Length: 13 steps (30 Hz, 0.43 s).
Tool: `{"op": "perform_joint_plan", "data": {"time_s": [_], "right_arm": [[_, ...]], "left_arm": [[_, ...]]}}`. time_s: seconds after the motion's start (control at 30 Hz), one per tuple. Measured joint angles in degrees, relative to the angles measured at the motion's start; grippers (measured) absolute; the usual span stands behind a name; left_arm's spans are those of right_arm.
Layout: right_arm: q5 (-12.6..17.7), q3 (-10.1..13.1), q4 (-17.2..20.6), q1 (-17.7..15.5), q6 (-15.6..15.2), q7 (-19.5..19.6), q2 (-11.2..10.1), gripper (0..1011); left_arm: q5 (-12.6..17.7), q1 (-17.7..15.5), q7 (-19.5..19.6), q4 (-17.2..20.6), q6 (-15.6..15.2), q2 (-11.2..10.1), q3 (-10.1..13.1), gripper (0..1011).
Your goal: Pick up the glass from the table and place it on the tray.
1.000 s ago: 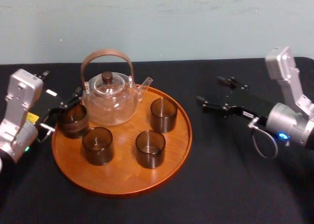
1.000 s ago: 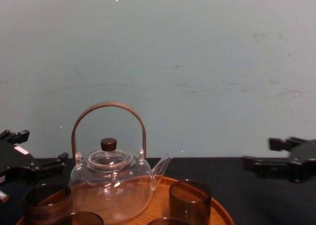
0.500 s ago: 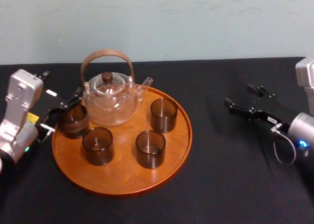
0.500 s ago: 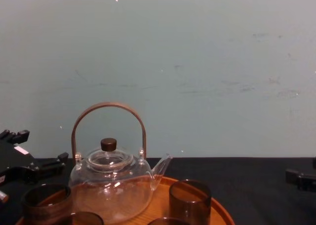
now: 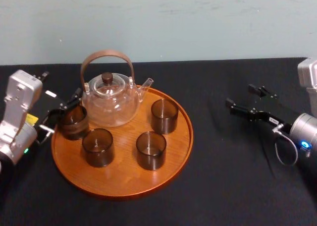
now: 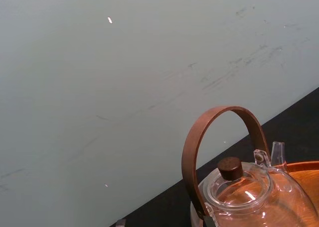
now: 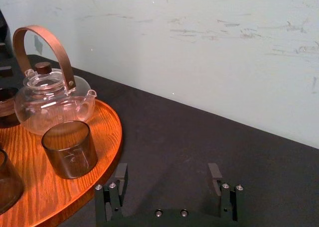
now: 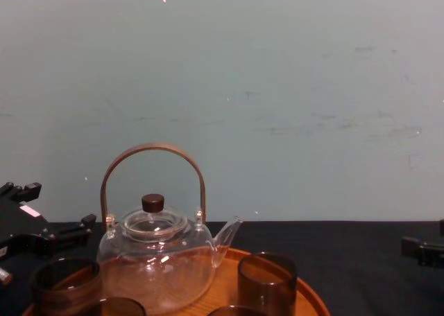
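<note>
I'm seeing the tray (image 5: 124,184) sitting left of centre on the table (image 5: 233,181). The teapot (image 5: 110,99) is standing at its rear, the left glass (image 5: 74,122) beside it at the left rim, the right glass (image 5: 164,115) by the spout, the front-left glass (image 5: 97,147) and front-right glass (image 5: 151,150) nearer me.

No text, number or brand can be read anywhere. My left tool (image 5: 64,111) carries a small white label (image 5: 51,93) and a yellow sticker (image 5: 32,118), my right tool (image 5: 240,95) a white tag (image 5: 274,121); their print is too small to make out.

Glass teapot (image 5: 110,104), black table (image 5: 228,176)
</note>
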State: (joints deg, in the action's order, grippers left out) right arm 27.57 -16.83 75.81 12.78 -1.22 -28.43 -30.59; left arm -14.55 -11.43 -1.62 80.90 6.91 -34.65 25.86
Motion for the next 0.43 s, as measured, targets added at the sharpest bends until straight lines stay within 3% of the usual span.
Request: {"op": "perform_joint_plan", "data": {"time_s": [0.43], "right_arm": [[0.0,0.0,0.1,0.0,0.0,0.0,-0.1,1002]], "left_arm": [[0.0,0.0,0.0,0.0,0.0,0.0,0.0,1001]]}}
